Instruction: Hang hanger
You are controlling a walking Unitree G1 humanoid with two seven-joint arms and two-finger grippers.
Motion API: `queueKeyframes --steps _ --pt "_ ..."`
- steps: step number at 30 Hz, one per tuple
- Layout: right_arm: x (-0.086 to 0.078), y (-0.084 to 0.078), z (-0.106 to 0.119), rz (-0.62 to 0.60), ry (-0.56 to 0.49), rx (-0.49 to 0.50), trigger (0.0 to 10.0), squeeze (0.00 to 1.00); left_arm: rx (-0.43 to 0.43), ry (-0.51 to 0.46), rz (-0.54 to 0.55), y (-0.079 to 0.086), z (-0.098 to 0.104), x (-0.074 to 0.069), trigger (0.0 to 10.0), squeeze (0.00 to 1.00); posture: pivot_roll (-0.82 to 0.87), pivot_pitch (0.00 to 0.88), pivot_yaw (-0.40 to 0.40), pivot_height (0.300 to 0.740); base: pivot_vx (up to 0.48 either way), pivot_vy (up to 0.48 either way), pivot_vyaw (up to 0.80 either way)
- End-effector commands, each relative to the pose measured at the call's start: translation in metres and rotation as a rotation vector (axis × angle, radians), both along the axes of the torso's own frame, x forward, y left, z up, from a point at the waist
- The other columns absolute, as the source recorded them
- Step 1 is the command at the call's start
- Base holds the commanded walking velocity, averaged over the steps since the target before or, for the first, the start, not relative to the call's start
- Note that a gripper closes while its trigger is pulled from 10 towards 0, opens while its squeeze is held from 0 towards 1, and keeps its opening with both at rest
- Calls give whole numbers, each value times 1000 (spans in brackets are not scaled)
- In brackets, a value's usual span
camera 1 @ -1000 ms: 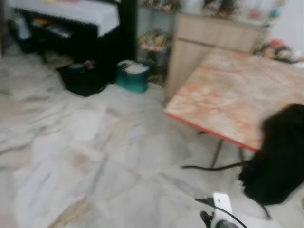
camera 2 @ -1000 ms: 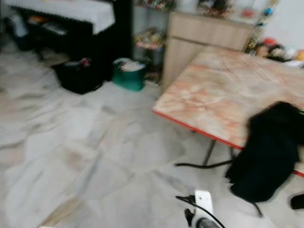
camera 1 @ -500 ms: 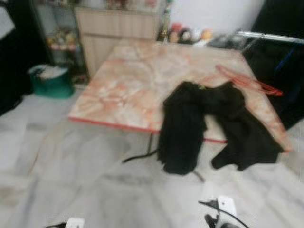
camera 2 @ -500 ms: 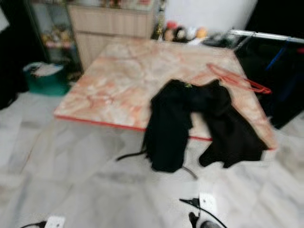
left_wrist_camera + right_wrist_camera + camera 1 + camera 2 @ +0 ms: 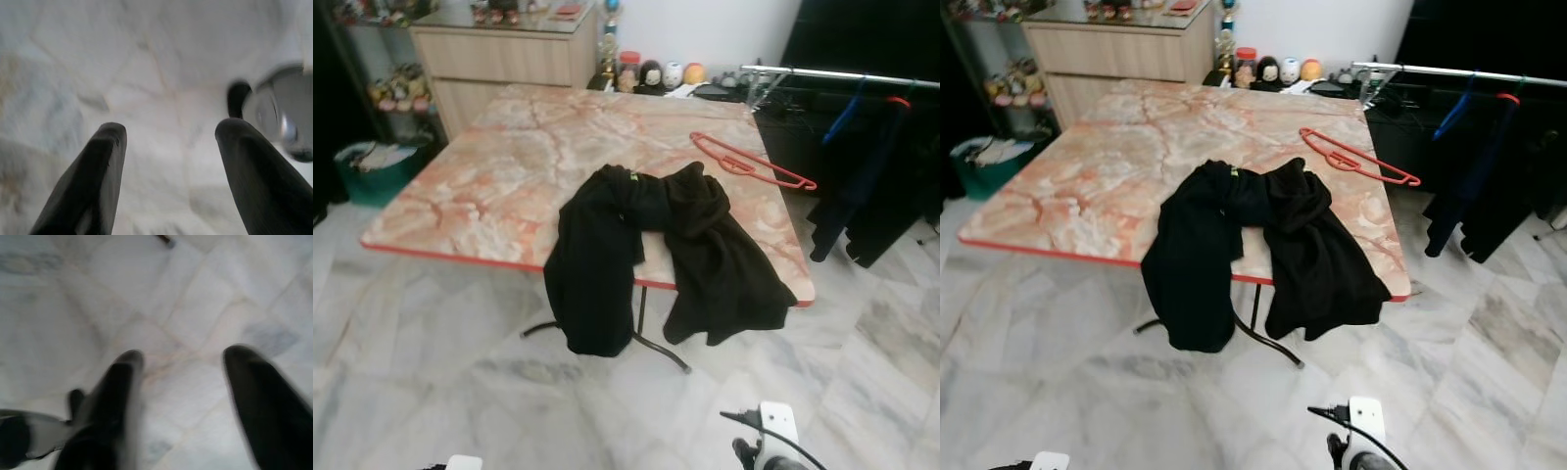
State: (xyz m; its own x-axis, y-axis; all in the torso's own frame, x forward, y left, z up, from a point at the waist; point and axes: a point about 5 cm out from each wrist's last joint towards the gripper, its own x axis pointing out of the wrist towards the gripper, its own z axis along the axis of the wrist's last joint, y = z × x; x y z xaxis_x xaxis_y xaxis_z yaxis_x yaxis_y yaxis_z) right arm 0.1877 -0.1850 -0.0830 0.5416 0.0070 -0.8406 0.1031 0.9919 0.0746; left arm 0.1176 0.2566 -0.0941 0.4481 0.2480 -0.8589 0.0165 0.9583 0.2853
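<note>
Now red hanger (image 5: 754, 163) lies beside black garment (image 5: 656, 250).

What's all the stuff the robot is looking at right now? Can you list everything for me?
Table: one, pink-orange marble top with a red edge, middle of the room.
Garment: one, black, draped over the table's near edge.
Hanger: one, red, lying flat on the table's far right corner.
Clothes rail: one, silver, right of the table, with dark clothes hanging on it.
Cabinet: one, light wood, behind the table.
Figurines: a few, mixed colours, on a raised surface by the wall beyond the table.
Basket: one, green, left of the table.
Floor: white-grey marble tiles.
Left gripper: black fingers open, hanging over the floor.
Right gripper: black fingers open, hanging over the floor.
</note>
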Motion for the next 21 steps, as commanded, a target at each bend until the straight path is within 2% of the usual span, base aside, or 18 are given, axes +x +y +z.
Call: queueKeyframes --steps 1,21 --pt "0 -10 2 -16 -2 -21 10000 0 -14 -13 -5 -4 1 5 10000 0 35 0 -62 740 0 -480 0" --pt "3 -7 2 -4 -4 -20 10000 0 -8 -14 -14 3 3 4 10000 0 22 0 -47 740 0 -480 0"
